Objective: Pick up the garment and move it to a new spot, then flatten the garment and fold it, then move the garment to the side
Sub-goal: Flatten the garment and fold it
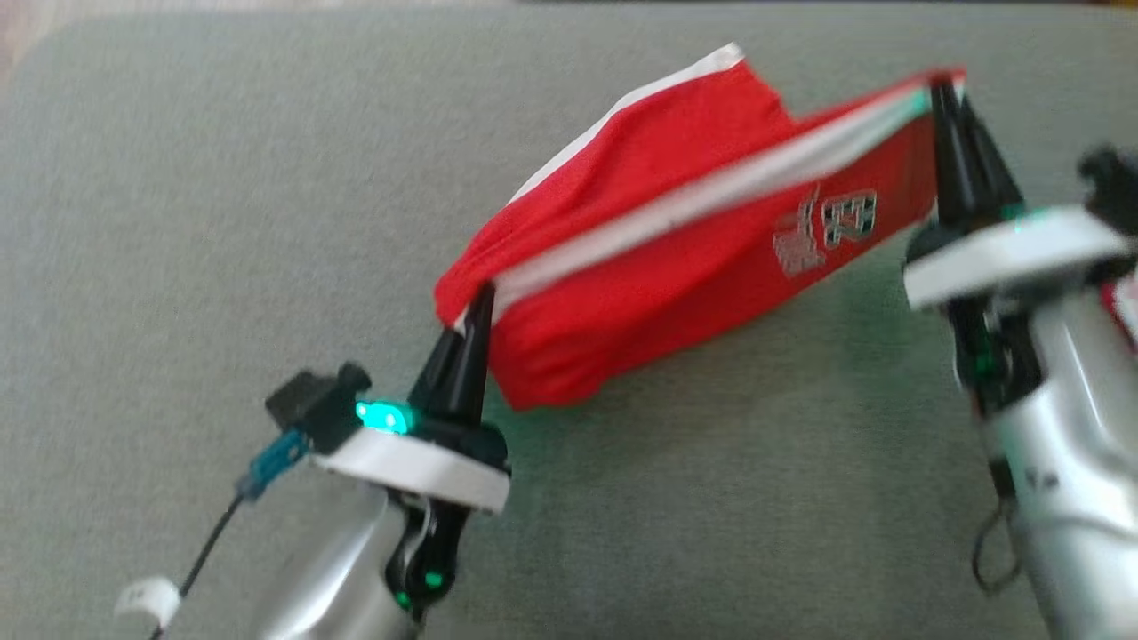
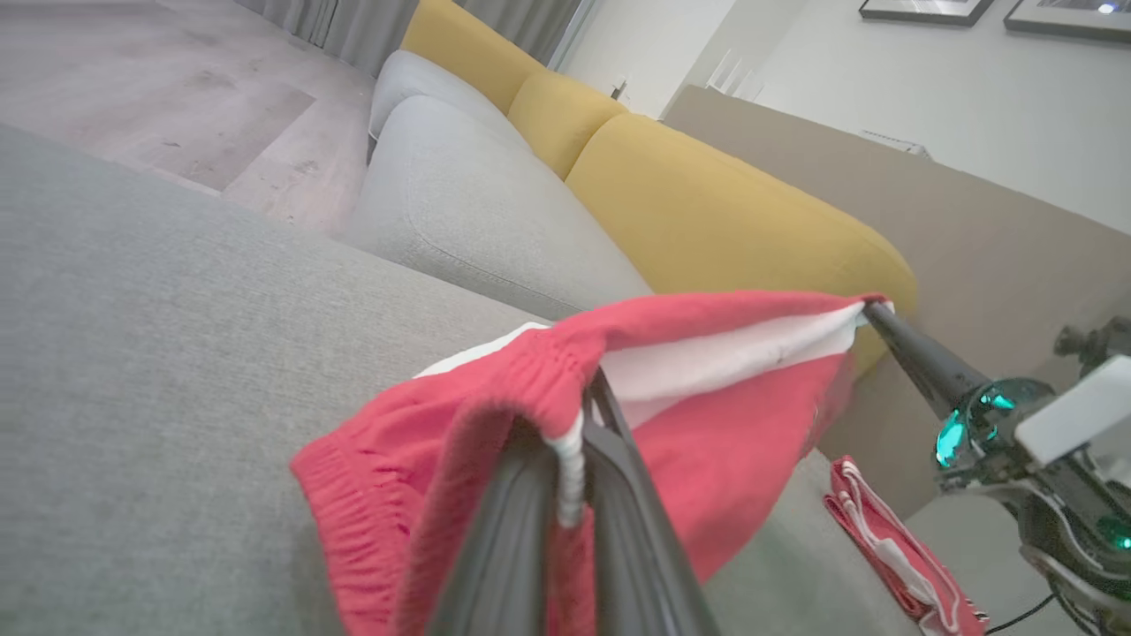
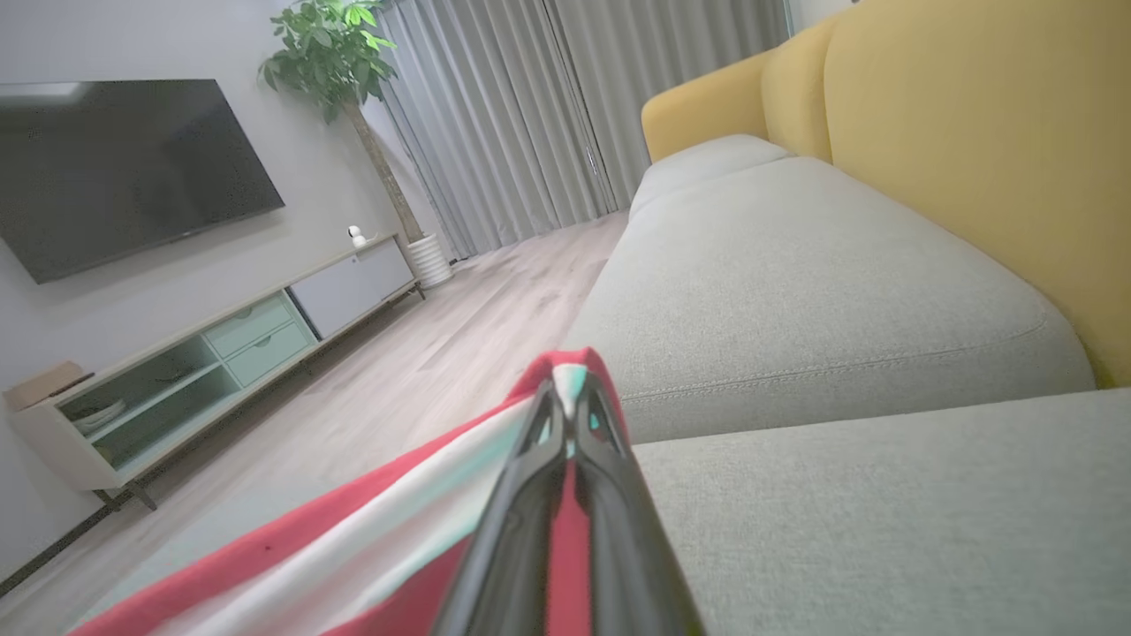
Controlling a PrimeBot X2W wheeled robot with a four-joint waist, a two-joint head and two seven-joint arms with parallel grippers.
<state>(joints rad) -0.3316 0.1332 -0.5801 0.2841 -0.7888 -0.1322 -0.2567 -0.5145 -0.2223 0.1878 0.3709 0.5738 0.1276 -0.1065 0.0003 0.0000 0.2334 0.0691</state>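
Near left: our left claw (image 1: 478, 300) pinched tight on garment (image 1: 676, 267) at ribbed waistband. Garment hung stretched above grey cushion (image 1: 222, 222), lower folds seemingly resting there, long axis running near-left to far-right. Far right: right claw (image 1: 944, 89) pinched opposite end. We judged pick-up done; flattening, folding, moving aside not yet done.

The lower folds of the red garment (image 1: 676, 267) are being borne by a grey fabric sofa cushion (image 1: 222, 222), toward one o'clock of centre. A red-and-white cloth (image 2: 892, 548) is lying at four o'clock in the left wrist view.
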